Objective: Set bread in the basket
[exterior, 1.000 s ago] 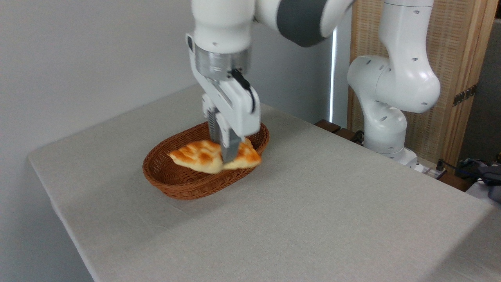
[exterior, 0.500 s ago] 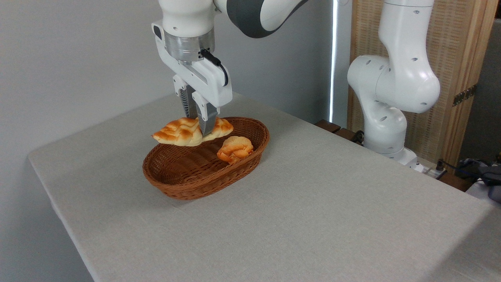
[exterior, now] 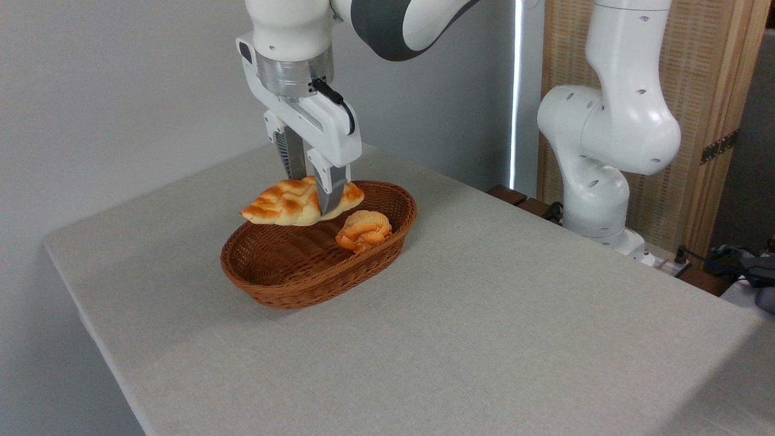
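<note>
The bread [exterior: 284, 206], a long braided golden loaf with toasted bumps, hangs level over the far-left rim of the basket [exterior: 284, 290]. Its left tip sticks out past the rim. My gripper [exterior: 312, 197] comes straight down on the loaf's middle and is opening to let it go. One finger [exterior: 331, 188] stands in front of the loaf and the other is partly hidden behind it. The basket is an oval, reddish-brown wicker one on the grey tablecloth.
A smaller round orange-brown bread piece [exterior: 364, 230] lies inside the basket at its right end. The arm's white base [exterior: 596, 200] stands at the table's far right edge. Beyond it is a wooden screen [exterior: 696, 121]. A grey wall runs behind the table.
One second ago the loaf was over the basket's middle. The gripper then carried it to the left, to the far rim. In the last half second it edged slightly right.
</note>
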### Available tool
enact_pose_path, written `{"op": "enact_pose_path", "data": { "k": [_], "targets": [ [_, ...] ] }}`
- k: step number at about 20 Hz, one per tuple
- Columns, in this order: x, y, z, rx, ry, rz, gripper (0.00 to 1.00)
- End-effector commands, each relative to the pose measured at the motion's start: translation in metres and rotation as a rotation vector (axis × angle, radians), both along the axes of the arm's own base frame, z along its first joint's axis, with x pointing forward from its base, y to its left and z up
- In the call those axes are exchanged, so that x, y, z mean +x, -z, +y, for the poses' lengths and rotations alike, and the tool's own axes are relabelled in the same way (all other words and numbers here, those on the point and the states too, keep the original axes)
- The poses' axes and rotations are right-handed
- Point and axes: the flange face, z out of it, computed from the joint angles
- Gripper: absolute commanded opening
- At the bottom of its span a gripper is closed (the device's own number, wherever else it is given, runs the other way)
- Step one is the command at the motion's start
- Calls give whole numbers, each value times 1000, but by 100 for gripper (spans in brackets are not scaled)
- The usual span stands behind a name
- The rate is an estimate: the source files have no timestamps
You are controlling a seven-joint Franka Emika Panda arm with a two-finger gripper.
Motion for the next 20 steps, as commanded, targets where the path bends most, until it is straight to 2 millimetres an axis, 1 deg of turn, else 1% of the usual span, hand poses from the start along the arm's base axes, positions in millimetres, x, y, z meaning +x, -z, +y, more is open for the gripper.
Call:
{"op": "enact_pose_path", "data": {
  "k": [1,4,6,7,8,9,10,11,13,14,16,18,19,20],
  "targets": [
    [-2,2,1,-2,-5,29,100],
    [-2,3,4,-2,-9,32,100],
    [0,1,12,-4,-23,28,100],
    [-1,-4,19,-4,-33,18,100],
    [1,-8,36,12,-55,8,100],
    [0,-23,46,40,-54,-25,100],
    [-1,-34,52,77,-39,-52,100],
    [-2,-37,58,122,-26,-67,100],
    [0,-39,83,195,-38,-78,100],
    [0,-51,90,200,-49,-102,100],
    [1,-57,120,194,-67,-116,100],
    [-3,-60,149,186,-41,-135,100],
    [-1,-58,157,183,-23,-136,100],
    [2,-62,158,183,-30,-144,100]
  ]
}}
